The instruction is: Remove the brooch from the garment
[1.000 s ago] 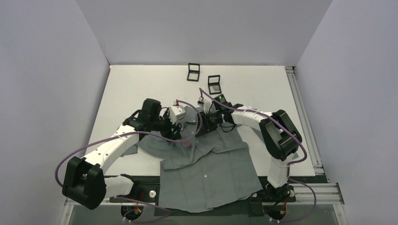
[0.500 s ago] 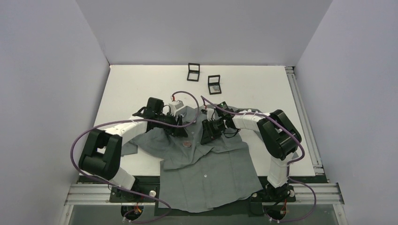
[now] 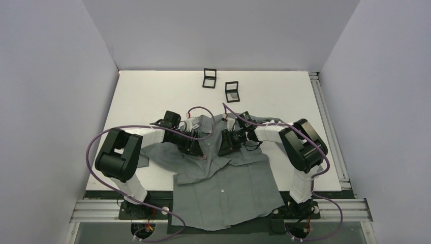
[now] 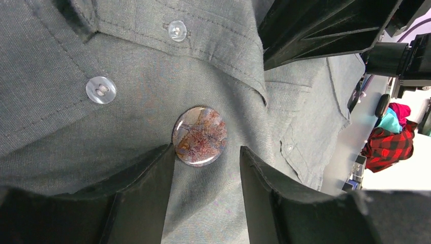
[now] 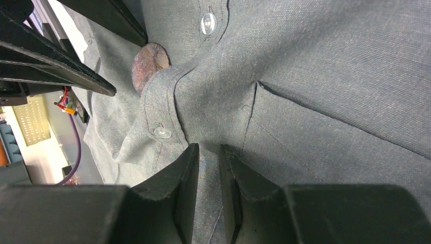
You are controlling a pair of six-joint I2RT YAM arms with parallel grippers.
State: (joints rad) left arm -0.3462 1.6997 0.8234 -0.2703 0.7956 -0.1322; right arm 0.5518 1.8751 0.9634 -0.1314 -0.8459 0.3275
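The grey garment (image 3: pixel 223 188) lies spread on the table and hangs over the near edge. The brooch (image 4: pixel 199 136), a round glossy reddish-brown disc, sits on the shirt front near the button placket; it also shows as the brooch (image 5: pixel 150 63) and faintly as the brooch (image 3: pixel 203 157). My left gripper (image 4: pixel 207 150) is down on the cloth and open, its tips either side of the disc's lower edge, the left tip touching it. My right gripper (image 5: pixel 209 148) presses the shirt beside the placket, nearly closed with a ridge of cloth between its fingers (image 5: pixel 183 173).
Two small black square boxes (image 3: pixel 209 78) (image 3: pixel 232 91) stand open at the back of the white table. White shirt buttons (image 4: pixel 101 89) (image 4: pixel 177 30) lie close to the disc. The two grippers (image 3: pixel 197 151) (image 3: pixel 223 147) work a short distance apart. Walls enclose three sides.
Both arms came down onto the shirt. The left gripper moved in around the brooch and narrowed. The right gripper's jaws closed onto the cloth.
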